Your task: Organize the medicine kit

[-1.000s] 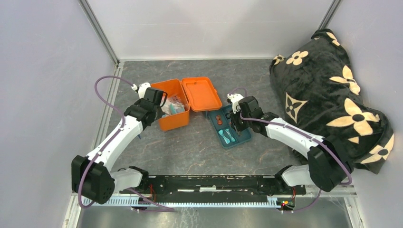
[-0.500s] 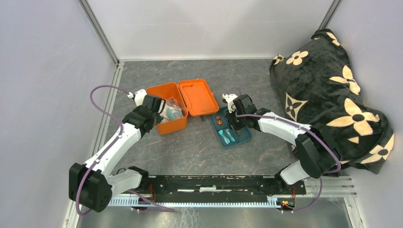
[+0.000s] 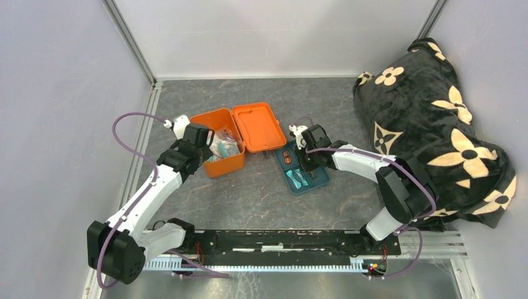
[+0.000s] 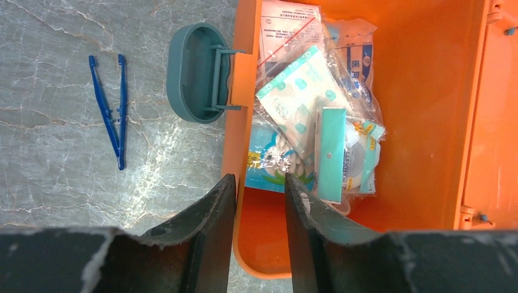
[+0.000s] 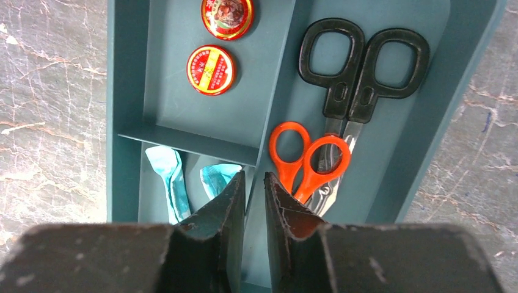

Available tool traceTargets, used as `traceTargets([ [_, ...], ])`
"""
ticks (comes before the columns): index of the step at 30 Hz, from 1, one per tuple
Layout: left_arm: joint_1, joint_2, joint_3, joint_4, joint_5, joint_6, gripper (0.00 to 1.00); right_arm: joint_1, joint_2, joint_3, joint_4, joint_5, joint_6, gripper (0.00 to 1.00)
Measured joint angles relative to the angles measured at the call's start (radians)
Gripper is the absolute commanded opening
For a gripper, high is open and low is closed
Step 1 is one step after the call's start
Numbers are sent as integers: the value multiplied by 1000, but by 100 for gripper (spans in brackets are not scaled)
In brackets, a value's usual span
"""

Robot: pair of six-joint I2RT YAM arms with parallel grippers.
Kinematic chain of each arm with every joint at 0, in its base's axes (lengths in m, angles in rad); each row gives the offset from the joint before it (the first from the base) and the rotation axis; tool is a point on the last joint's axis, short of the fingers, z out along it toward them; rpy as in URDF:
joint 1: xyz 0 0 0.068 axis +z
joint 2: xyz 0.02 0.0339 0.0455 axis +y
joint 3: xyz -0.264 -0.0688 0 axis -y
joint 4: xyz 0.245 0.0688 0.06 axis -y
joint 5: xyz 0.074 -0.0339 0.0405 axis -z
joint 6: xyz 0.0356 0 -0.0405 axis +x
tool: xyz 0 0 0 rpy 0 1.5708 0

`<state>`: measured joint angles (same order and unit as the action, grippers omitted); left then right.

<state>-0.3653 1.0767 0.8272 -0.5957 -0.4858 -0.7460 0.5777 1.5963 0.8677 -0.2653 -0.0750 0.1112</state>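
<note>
The medicine kit (image 3: 219, 164) is an orange box lying open, with its lid (image 3: 254, 126) folded back to the right. In the left wrist view the kit (image 4: 427, 122) holds several packets, and its teal latch (image 4: 192, 73) hangs outside the wall. My left gripper (image 3: 202, 141) (image 4: 260, 178) straddles the kit's left wall, one finger outside and one inside, with a gap showing. My right gripper (image 3: 306, 166) (image 5: 254, 177) is nearly shut around a divider of the teal tray (image 3: 316, 182) (image 5: 125, 91).
The tray holds black scissors (image 5: 363, 61), orange scissors (image 5: 305, 159), two red tins (image 5: 211, 70) and teal packets (image 5: 168, 177). Blue tweezers (image 4: 113, 110) lie on the table left of the kit. A black flowered blanket (image 3: 429, 131) fills the right side.
The kit has slid left and turned a little together with my left gripper. My right gripper has lowered into the tray, which stays put.
</note>
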Motion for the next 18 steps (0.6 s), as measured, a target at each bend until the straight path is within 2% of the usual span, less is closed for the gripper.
traceTargets([
  [11,0,-13,0,0,5,0,43,3,42,11,11,27,16,15],
  [14,0,-13,0,0,13,1,46,10,53,20,16,47,18,14],
  [18,0,-13,-1,3,22,1,49,16,62,29,21,68,21,2],
])
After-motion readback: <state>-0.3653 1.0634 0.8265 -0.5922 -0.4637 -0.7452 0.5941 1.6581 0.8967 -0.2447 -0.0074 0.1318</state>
